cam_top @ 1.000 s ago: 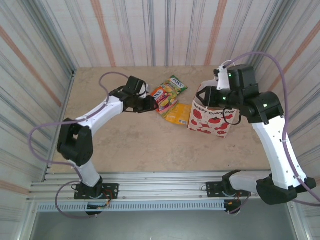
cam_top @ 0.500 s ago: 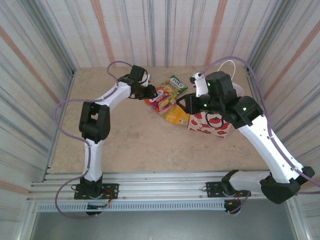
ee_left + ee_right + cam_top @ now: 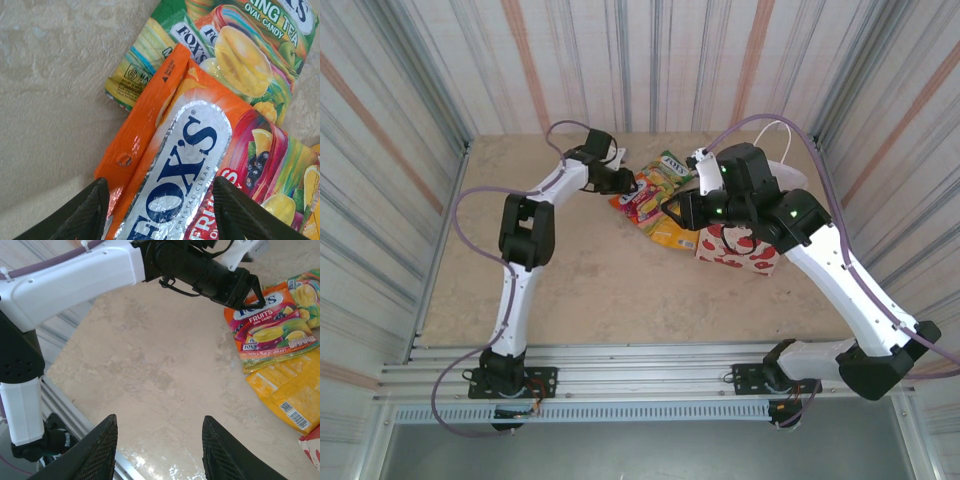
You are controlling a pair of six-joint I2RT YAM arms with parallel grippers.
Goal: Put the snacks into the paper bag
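Observation:
Several snacks lie in a pile left of the paper bag (image 3: 748, 252): a red-orange Fox's packet (image 3: 200, 150) (image 3: 640, 197), a green-yellow Fox's packet (image 3: 240, 45) (image 3: 670, 166) and an orange-yellow packet (image 3: 677, 231) (image 3: 292, 390). My left gripper (image 3: 160, 215) (image 3: 623, 182) is open just above the red-orange packet's top end, one finger at each side of it. My right gripper (image 3: 160, 450) (image 3: 672, 211) hangs open high above the pile, with nothing between its fingers. The bag, white with red apple prints, is partly hidden under my right arm.
The beige tabletop (image 3: 590, 280) is bare in front of and to the left of the pile. Striped walls (image 3: 410, 150) close in the left, back and right. A metal rail (image 3: 640, 365) runs along the near edge. The left arm (image 3: 75, 275) crosses the right wrist view.
My left gripper has moved back onto the red-orange packet and opened a little. The right gripper swung left from over the bag to above the pile.

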